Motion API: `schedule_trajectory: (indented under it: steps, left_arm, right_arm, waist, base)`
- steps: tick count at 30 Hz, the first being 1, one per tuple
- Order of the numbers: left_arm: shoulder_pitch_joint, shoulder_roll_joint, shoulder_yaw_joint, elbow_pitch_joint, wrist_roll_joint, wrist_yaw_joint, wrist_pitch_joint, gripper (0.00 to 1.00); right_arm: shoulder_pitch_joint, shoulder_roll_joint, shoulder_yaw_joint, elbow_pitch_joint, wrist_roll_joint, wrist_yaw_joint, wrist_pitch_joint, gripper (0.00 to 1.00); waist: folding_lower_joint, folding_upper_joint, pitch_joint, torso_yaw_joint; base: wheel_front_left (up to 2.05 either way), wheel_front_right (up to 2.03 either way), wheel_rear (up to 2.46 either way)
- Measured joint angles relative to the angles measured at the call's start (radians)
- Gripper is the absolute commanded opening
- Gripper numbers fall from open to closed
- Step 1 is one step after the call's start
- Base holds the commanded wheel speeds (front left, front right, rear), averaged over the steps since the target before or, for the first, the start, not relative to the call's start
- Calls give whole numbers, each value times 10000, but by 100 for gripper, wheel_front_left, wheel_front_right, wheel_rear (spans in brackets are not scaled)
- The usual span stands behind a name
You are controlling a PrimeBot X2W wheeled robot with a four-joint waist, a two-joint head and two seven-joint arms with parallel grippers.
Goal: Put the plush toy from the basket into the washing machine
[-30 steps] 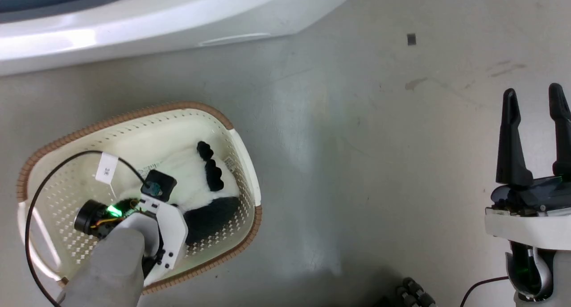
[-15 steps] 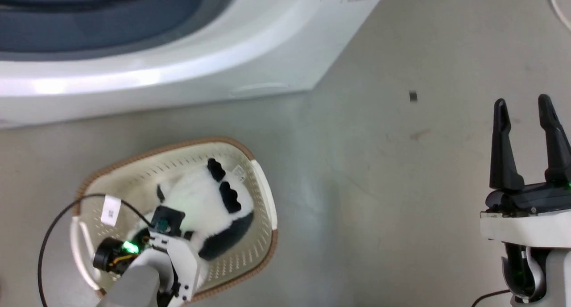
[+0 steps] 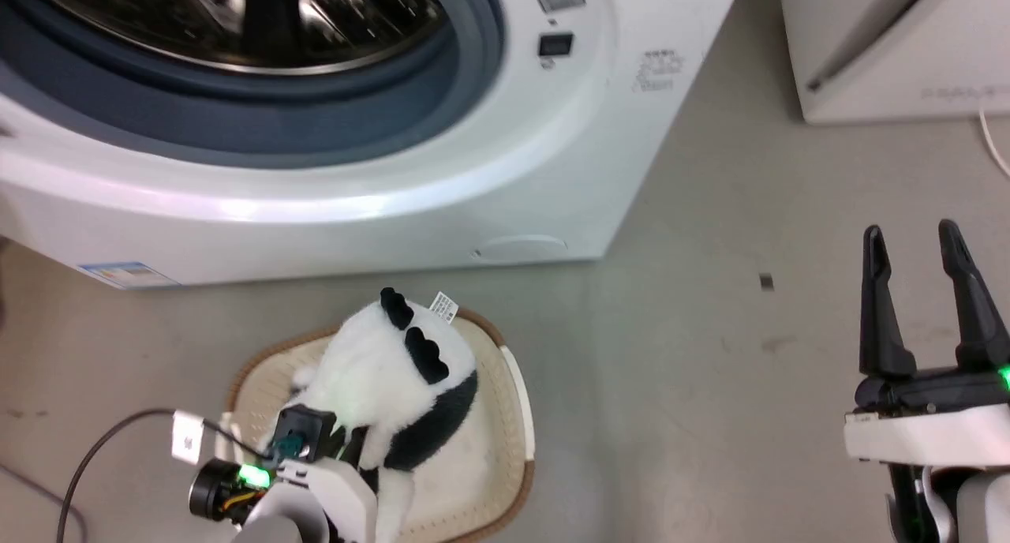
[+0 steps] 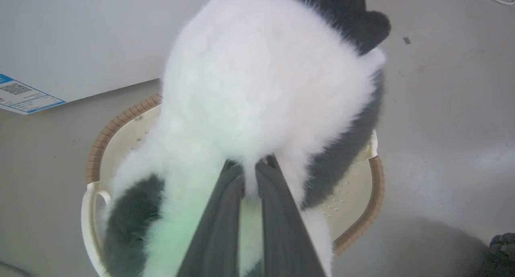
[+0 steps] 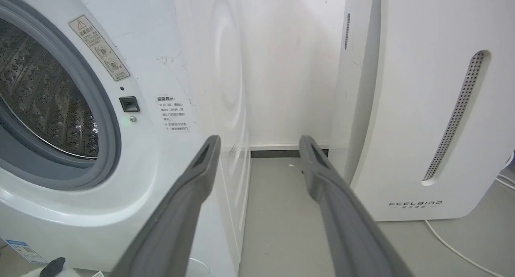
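Clamping plush toy over basket w/ L pincer (FEELBIRD unit nearby).

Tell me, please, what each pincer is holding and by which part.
The left pincer is shut on the panda plush, pinching a tuft of white fur on its body. The right pincer is open and holds nothing.

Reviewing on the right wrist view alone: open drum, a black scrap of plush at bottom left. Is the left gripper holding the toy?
Observer: Yes. In the left wrist view the left gripper is shut on white fur of the plush toy.
Operator: Is it out of the basket?
Observer: Partly at least: in the head view it rises above the basket, hiding the far rim.
Operator: Where is the basket?
Observer: On the floor, right in front of the washing machine.
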Motion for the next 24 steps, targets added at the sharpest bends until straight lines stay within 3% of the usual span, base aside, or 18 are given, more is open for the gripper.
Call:
schedule_trajectory:
  steps: [13,24]
  left_arm:
    - [2336,-199,1994,-3816,957,339,2,0]
    - [3234,-395,3097,-7068,1751,-337,0,0]
  right_arm:
    - [740,0,-19,132,-58,0,0,100]
    - [906,0,69,90,-50,0,0,100]
  waist:
    - [-1,0,-1651,691]
    - [-1,0,-1937,834]
  base:
    - [0,0,0]
    - [0,0,0]
